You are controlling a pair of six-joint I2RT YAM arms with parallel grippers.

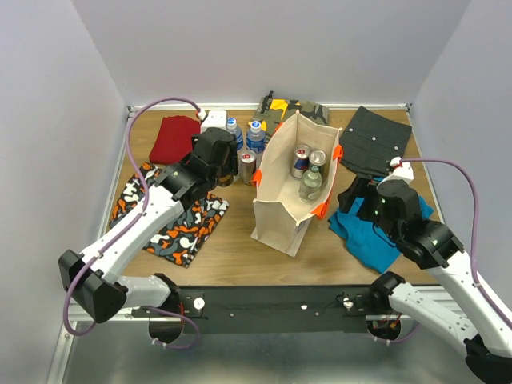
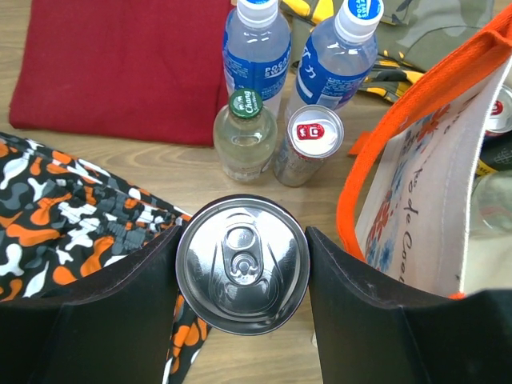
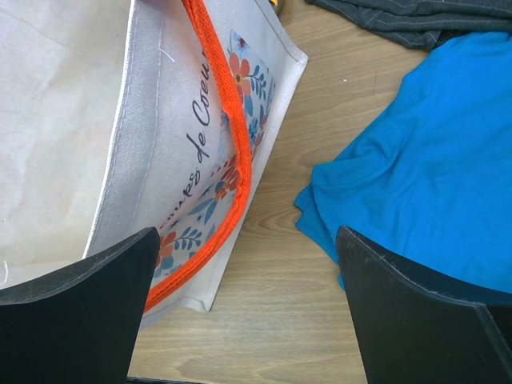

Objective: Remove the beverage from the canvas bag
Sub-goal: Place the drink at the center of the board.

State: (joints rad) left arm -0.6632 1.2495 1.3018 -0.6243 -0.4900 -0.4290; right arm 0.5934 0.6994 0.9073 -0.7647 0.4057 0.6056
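Note:
The beige canvas bag (image 1: pixel 282 204) with orange handles stands upright at the table's middle. Inside it I see two cans (image 1: pixel 301 160) and a clear bottle (image 1: pixel 311 182). My left gripper (image 2: pixel 242 268) sits just left of the bag (image 2: pixel 416 208), shut on an upright silver-topped can (image 2: pixel 242 260), with a finger pressed on each side. In the top view that gripper (image 1: pixel 225 168) covers the can. My right gripper (image 3: pixel 248 308) hangs open and empty over bare wood, right of the bag's wall (image 3: pixel 160 120) and its orange handle (image 3: pixel 236 152).
Behind the held can stand a green-capped glass bottle (image 2: pixel 246 136), a small can (image 2: pixel 310 142) and two blue-label bottles (image 2: pixel 256 48). A red cloth (image 1: pixel 174 138) and a patterned cloth (image 1: pixel 172 220) lie at the left. A blue cloth (image 1: pixel 370 236) and a dark garment (image 1: pixel 376 140) lie at the right.

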